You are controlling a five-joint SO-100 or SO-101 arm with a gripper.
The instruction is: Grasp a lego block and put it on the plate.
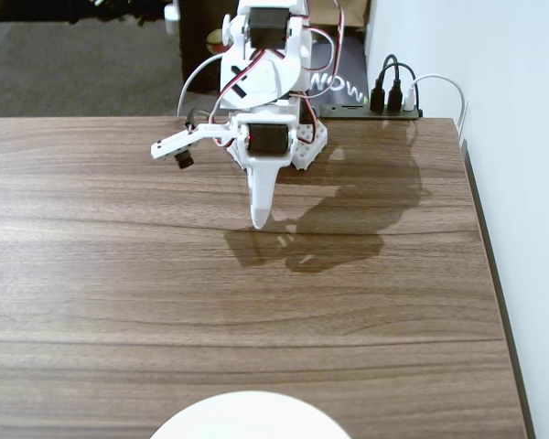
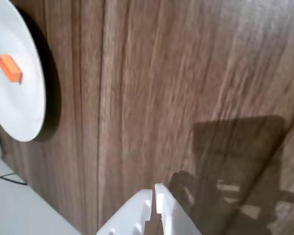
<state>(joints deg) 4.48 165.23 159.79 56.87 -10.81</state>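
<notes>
Fixed view: a white two-finger gripper (image 1: 261,219) hanging point-down over the far middle of the brown wood-grain table (image 1: 91,274), tip close to the surface or perhaps just above it, hard to tell which, with a dark shadow cast to its right. At the near edge, only the far rim of the plain white round plate (image 1: 252,407) showing, well apart from the gripper; no brick visible in the sliver that shows. Beyond the table's far right corner, a black power strip (image 1: 395,108) with plugs against the white wall. Wrist view: the gripper (image 2: 155,192) at the bottom edge, fingers drawn together with only a hairline gap and nothing between them. At upper left, the same white plate (image 2: 24,117), and lying on it, near its middle, the small bright orange rectangular lego block (image 2: 10,68), apart from the rim. Bare wood between plate and gripper. Judged from this layout: block already delivered onto the plate, grasp and placement done, gripper empty and clear; nothing left beyond, at most, parking the arm.
</notes>
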